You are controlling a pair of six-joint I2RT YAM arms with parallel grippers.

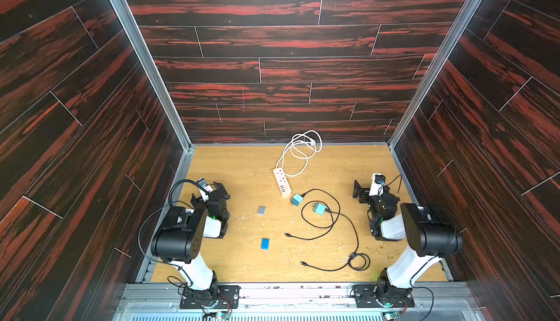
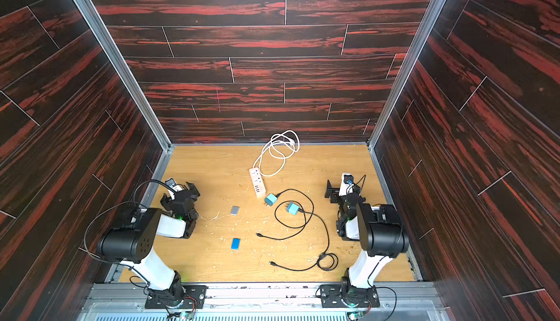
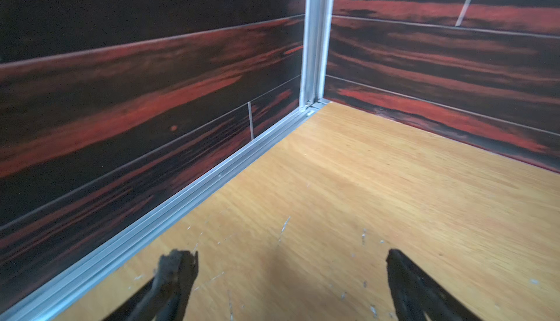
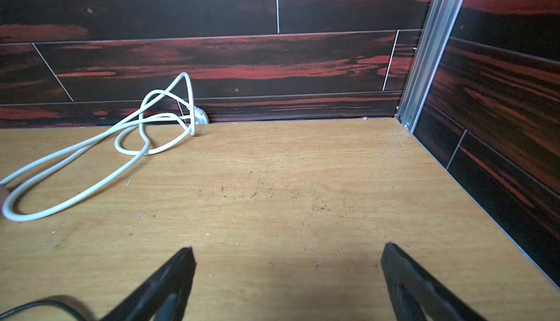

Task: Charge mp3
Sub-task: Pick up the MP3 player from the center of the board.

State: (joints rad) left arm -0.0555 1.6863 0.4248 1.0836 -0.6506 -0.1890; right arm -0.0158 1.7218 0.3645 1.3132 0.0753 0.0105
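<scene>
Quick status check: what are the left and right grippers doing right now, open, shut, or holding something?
Left gripper: open, holding nothing.
Right gripper: open, holding nothing.

From the table [image 1: 230, 168] centre: power strip [image 1: 281, 181] at twelve o'clock, first charger [image 1: 297, 199] just beside its near end, second charger [image 1: 318, 208] at three, farther player [image 1: 261, 210] at nine, nearer player [image 1: 265, 243] at seven, cables [image 1: 353, 256] at four.

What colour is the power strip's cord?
White; the cord shows best in the right wrist view.
</scene>
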